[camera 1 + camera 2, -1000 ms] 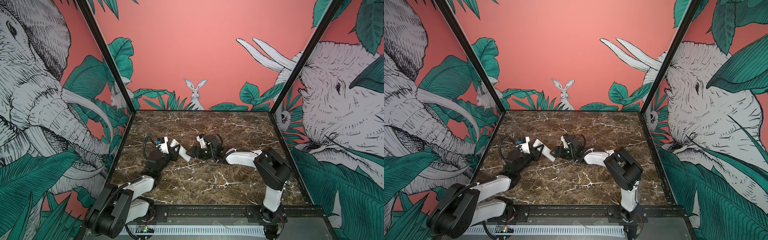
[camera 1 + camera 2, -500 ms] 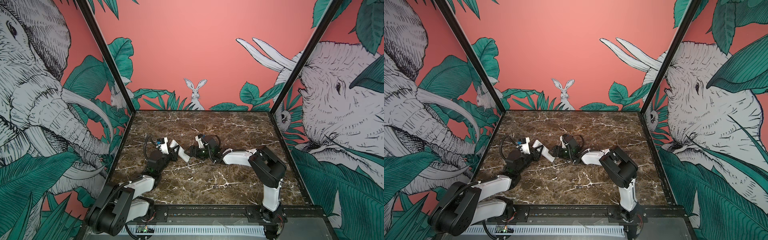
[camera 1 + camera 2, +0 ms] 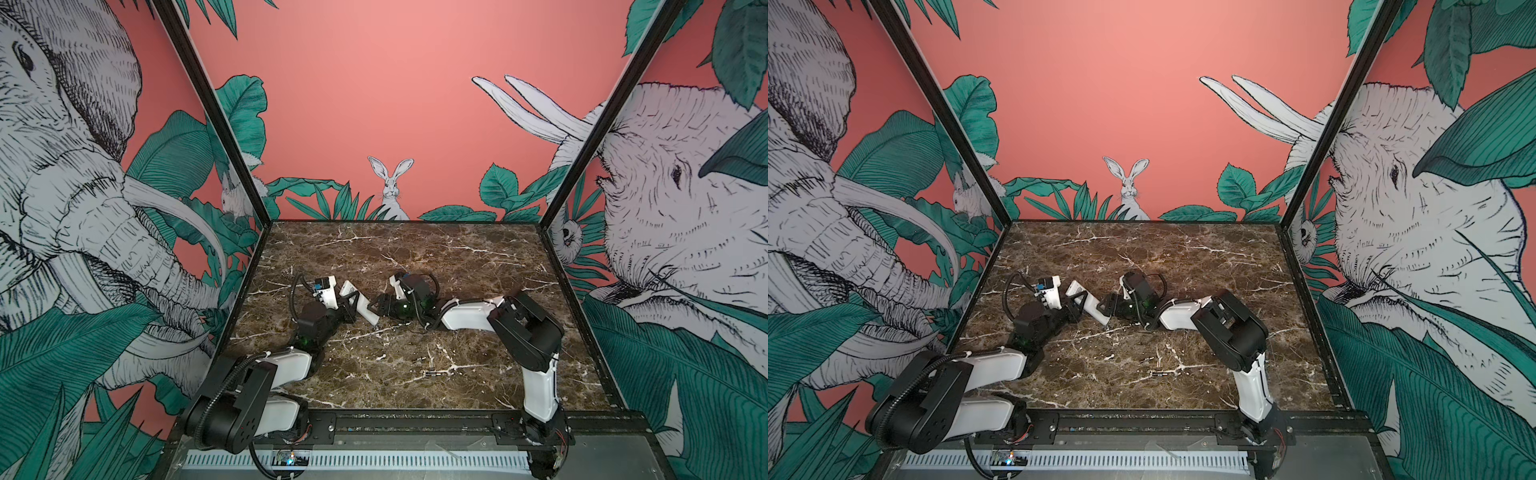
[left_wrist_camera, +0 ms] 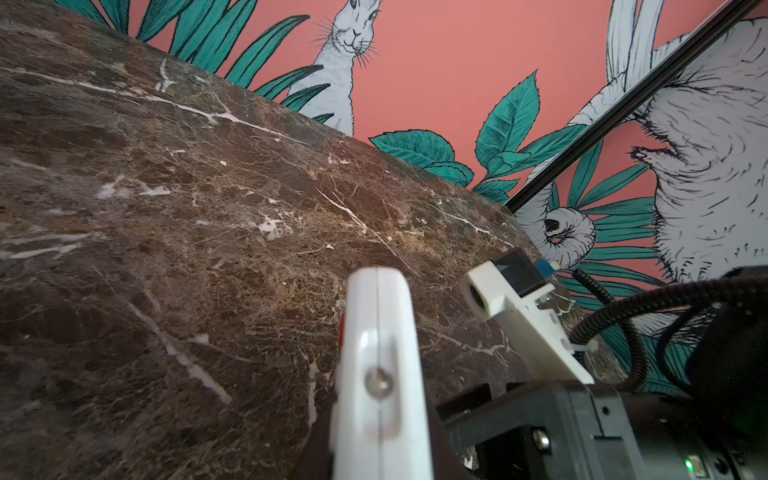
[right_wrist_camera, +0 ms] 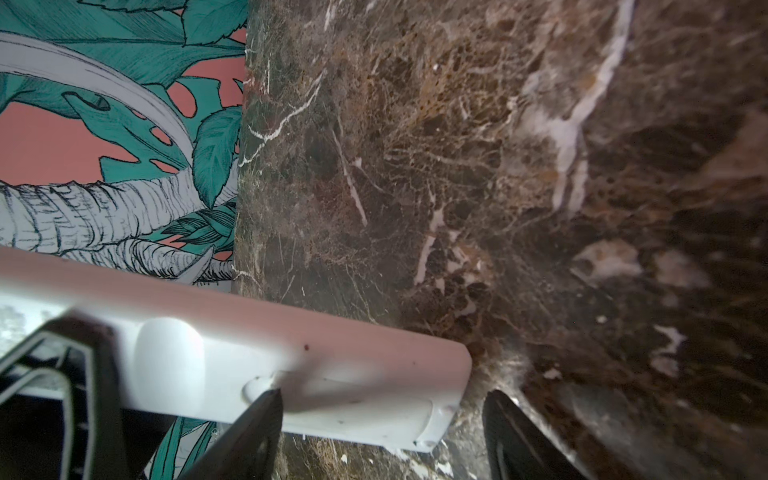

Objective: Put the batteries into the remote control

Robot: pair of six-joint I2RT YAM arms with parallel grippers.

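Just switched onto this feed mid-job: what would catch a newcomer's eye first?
The white remote control, clamped in the left gripper at mid-table, with the right gripper open around its near end. Then the two batteries, loose on the marble table nearer the front, right of centre. The walls are pink jungle murals with elephants and a rabbit.

Two external cameras look down from the front over the whole counter (image 3: 415, 257); both wrist cams sit close, sharing the remote control (image 4: 378, 332).
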